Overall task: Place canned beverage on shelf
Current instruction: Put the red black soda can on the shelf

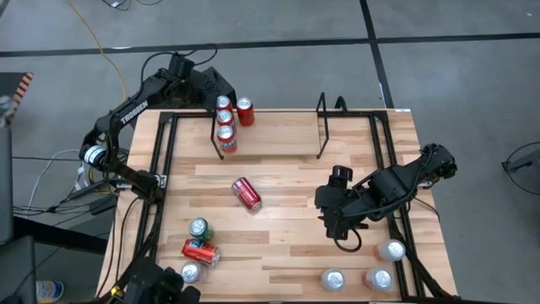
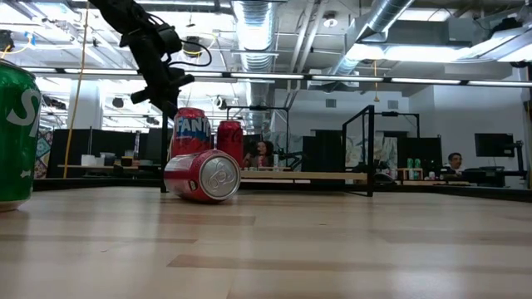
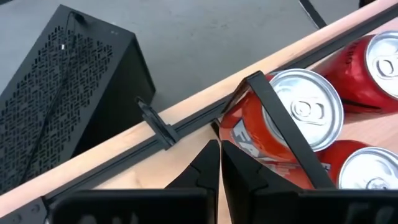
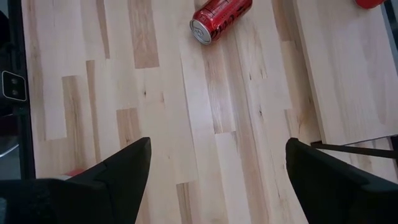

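The shelf (image 1: 321, 127) of thin black rods stands at the table's far edge. Several upright red cans (image 1: 225, 127) stand at its left end, among them a Fanta can (image 3: 255, 137) behind the end loop (image 3: 280, 124). My left gripper (image 3: 220, 163) is shut with nothing between its fingers. It slants down just outside that loop, beside the Fanta can (image 2: 189, 133). A red can (image 1: 246, 192) lies on its side mid-table. My right gripper (image 4: 217, 168) hangs open above bare wood on the table's right side. My left gripper's shut fingertips (image 3: 211, 155) stand right beside the Fanta can's top rim, slanting down from the table's far left. I cannot tell whether they touch it. The can stands upright on the shelf.
A green can (image 1: 200, 228), a red can on its side (image 1: 201, 251) and another can (image 1: 191, 272) sit near the front left. Three upright cans (image 1: 378, 279) stand at the front right. Black rails (image 1: 164, 160) edge the table. A black perforated box (image 3: 56, 93) stands beyond the far left corner.
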`<action>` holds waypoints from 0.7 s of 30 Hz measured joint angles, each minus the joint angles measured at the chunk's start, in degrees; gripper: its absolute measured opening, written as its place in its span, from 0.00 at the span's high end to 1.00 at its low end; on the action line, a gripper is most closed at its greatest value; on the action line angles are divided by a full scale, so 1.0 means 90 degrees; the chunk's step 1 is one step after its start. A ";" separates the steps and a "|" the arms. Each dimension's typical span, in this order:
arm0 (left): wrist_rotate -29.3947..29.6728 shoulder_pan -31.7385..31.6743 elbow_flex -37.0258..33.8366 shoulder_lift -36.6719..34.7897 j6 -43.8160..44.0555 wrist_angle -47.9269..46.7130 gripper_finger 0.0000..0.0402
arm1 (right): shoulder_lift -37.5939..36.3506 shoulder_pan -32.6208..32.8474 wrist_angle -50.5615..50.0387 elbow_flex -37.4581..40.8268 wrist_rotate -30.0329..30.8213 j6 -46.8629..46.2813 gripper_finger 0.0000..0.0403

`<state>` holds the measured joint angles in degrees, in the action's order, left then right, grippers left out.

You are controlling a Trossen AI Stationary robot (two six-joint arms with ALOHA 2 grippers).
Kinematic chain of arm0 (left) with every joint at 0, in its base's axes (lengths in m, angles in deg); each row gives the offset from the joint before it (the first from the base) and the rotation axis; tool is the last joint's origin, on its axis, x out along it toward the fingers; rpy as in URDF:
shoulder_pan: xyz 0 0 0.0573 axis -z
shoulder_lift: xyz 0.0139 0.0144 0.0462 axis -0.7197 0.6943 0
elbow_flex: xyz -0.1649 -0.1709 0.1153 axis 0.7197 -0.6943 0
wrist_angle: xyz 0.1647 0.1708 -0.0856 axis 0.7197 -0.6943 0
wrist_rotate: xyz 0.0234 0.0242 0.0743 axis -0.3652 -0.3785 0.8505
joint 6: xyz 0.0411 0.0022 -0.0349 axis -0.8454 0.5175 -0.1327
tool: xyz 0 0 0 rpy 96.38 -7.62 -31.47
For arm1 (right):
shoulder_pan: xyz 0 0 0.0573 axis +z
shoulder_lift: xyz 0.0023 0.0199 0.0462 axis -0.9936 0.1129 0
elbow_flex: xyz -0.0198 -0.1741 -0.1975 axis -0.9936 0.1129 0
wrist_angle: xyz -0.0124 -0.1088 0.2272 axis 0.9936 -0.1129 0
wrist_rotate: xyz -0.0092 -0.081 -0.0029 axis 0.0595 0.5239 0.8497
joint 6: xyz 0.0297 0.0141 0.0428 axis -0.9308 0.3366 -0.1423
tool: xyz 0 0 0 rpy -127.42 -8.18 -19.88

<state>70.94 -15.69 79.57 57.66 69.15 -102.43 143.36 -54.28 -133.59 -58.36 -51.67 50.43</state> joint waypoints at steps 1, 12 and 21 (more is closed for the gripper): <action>-0.0002 -0.0002 0.0000 0.0000 -0.0001 -0.0009 1.00 | 0.0000 0.0000 0.0000 0.0000 -0.0001 0.0002 0.14; -0.0462 -0.0031 -0.0582 -0.0001 0.0225 0.0407 1.00 | 0.0000 0.0002 0.0000 0.0000 -0.0002 -0.0002 0.14; -0.0534 -0.0041 -0.0826 -0.0002 0.0393 0.0989 1.00 | 0.0000 0.0000 0.0000 0.0000 -0.0002 -0.0002 0.14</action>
<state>66.13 -16.05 72.14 57.64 72.69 -93.52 143.36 -54.28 -133.59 -58.36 -51.69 50.41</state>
